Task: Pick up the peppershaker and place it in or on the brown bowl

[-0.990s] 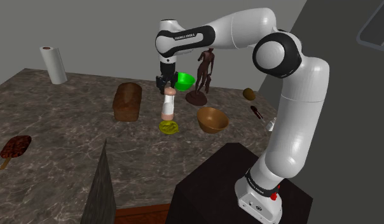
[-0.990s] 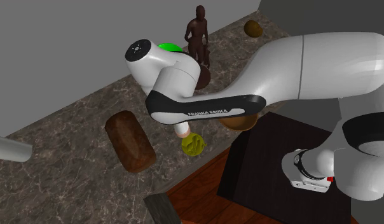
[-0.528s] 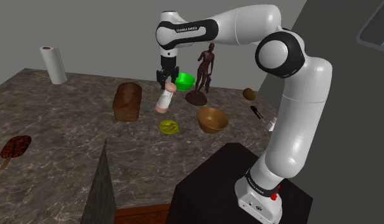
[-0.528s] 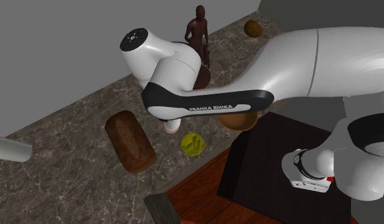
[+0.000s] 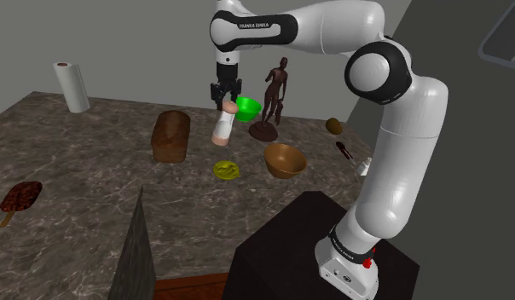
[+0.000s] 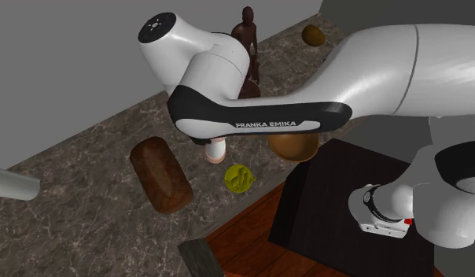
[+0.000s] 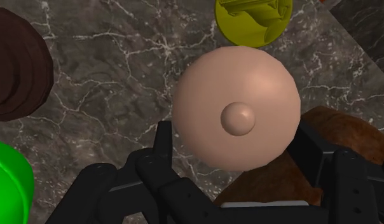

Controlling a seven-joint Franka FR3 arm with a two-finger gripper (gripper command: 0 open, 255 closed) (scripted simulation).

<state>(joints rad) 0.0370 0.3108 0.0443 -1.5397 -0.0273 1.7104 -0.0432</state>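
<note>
Since the frame half a second back, your white arm [image 5: 401, 145] has risen and carried the pale, peach-capped pepper shaker [image 5: 222, 126] higher above the dark marbled stone worktop [image 5: 94, 179], where it stood upright a second ago. You can read "FRANKA EMIKA" in white on the arm's dark band [image 6: 259, 122] in the second exterior view, and again, smaller, in the shoulder view. Your black jaws are closed on the shaker's top, one finger pressed to each side of it. Its long axis runs near upright but leans: cap up in the jaws, base swung toward the shoulder view's lower left. It hangs clear of the worktop, between the dark brown loaf [image 5: 171, 135] and the bright green bowl [image 5: 247, 108], with the yellow lumpy disc [image 5: 227, 170] lower in that view and the round brown bowl [image 5: 285, 159] apart toward its lower right. You get the lean from the shoulder view. The second exterior view hides the jaws behind the band and shows the shaker's lower end poking out beneath it. The wrist view looks straight down on the domed cap [image 7: 234, 105] with its small knob.
</note>
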